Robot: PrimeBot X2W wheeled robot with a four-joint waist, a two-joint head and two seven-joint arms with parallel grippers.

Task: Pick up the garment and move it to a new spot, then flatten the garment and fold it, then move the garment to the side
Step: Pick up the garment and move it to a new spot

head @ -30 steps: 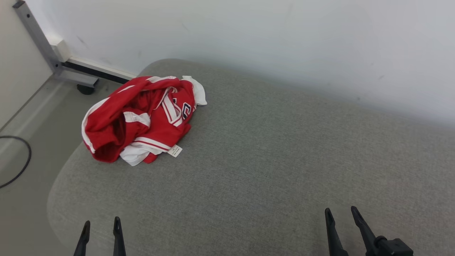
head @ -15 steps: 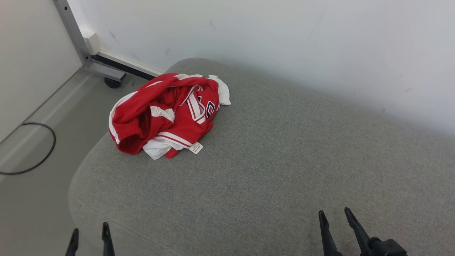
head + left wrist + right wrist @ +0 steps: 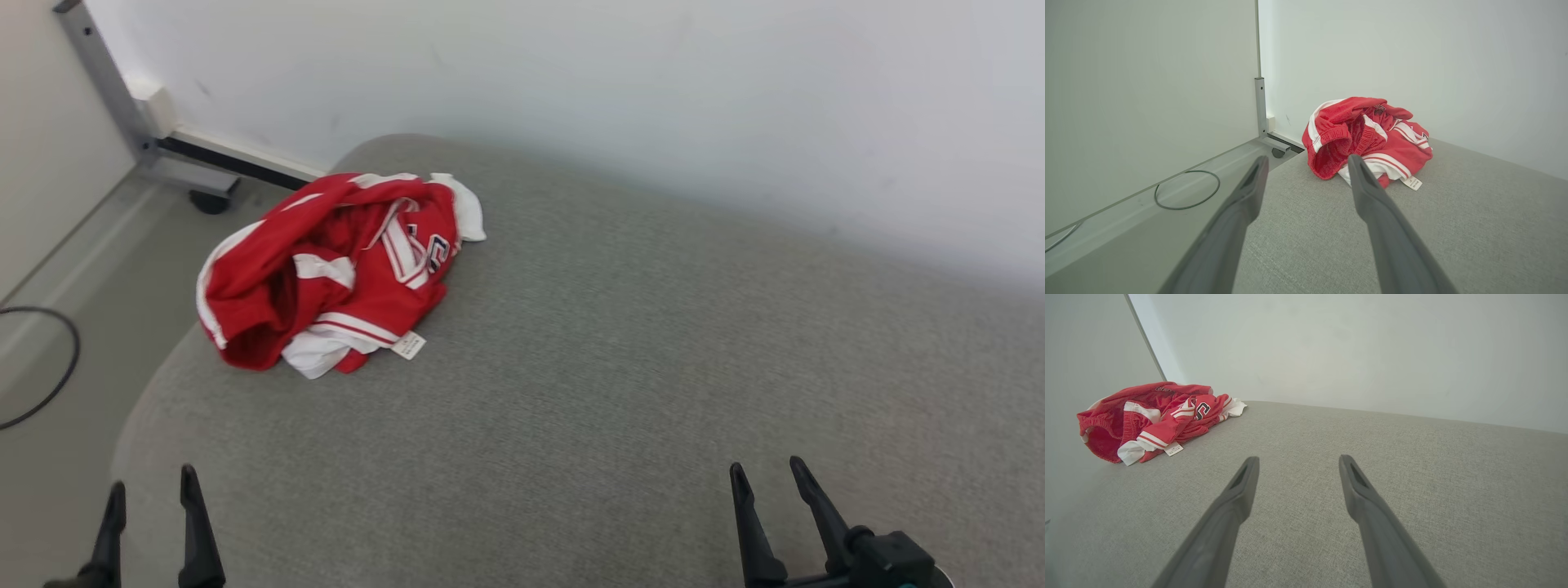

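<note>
1. Far left on the grey upholstered seat (image 3: 620, 367): one red sports garment (image 3: 326, 269), crumpled in a heap, with white trim and stripes. Its ribbed red opening faces near-left.
2. Count: one garment, plus one white care tag (image 3: 409, 345) sticking out at its near-right edge and lying on the seat.
3. Writing: dark, white-edged characters on the red fabric are half buried in folds, not readable. Tag print is too small to read.
4. Left gripper (image 3: 153, 482) near left, right gripper (image 3: 767, 467) near right. Both jaws spread wide, empty, well apart from the garment.
5. Floor left of the seat: one black cable (image 3: 76, 355) loop, one caster (image 3: 211, 202).
</note>
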